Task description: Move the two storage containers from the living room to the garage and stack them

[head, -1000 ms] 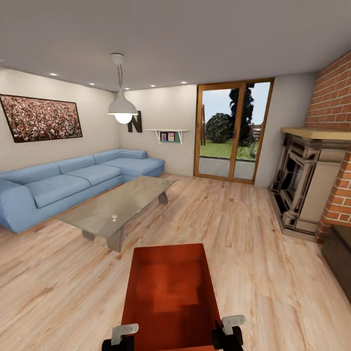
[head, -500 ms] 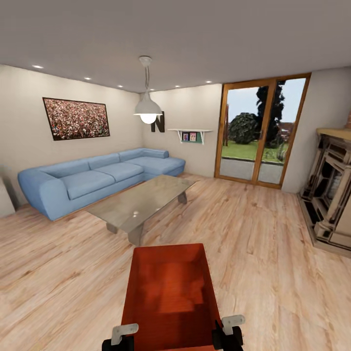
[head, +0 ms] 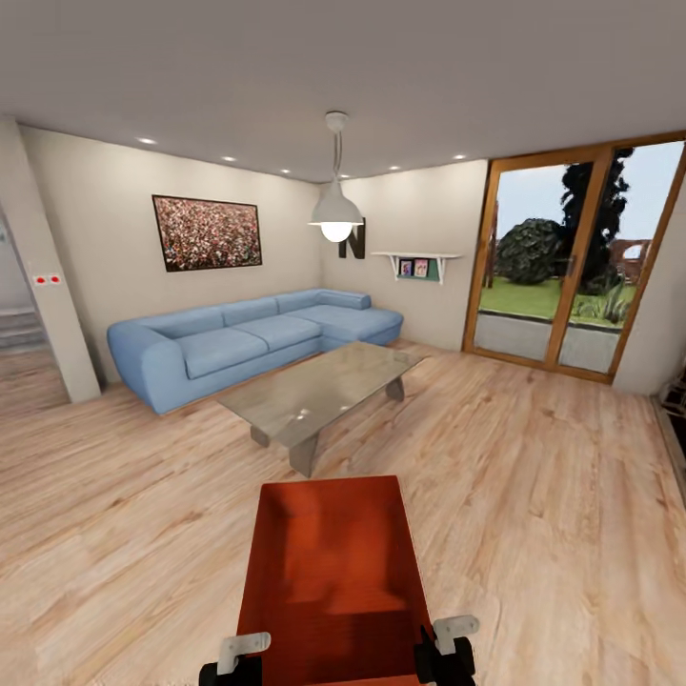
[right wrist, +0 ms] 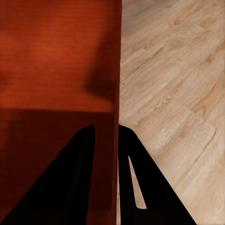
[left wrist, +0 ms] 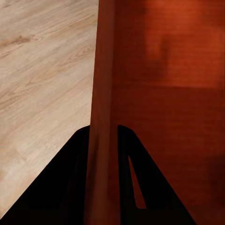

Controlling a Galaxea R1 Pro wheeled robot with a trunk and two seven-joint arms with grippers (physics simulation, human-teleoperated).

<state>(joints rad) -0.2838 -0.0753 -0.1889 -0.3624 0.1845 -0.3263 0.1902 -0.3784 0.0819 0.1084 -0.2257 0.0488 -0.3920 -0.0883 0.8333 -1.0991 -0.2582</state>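
Both hands, left hand (left wrist: 101, 154) and right hand (right wrist: 105, 154), clamp the container's (head: 329, 572) side walls; level carrying matters, skirting the table (head: 319, 395) at 12 o'clock.

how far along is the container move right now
Done: one storage container is picked up, the left gripper and right gripper each clamped on a side wall. In hand: carrying it across the living room's wood floor, near the blue sofa. Left: reaching the garage, setting it down, fetching and stacking the second.

Smooth matt orange-red container (head: 333, 562), pale wood-plank floor (head: 534, 495), glass-topped table (head: 319, 391).
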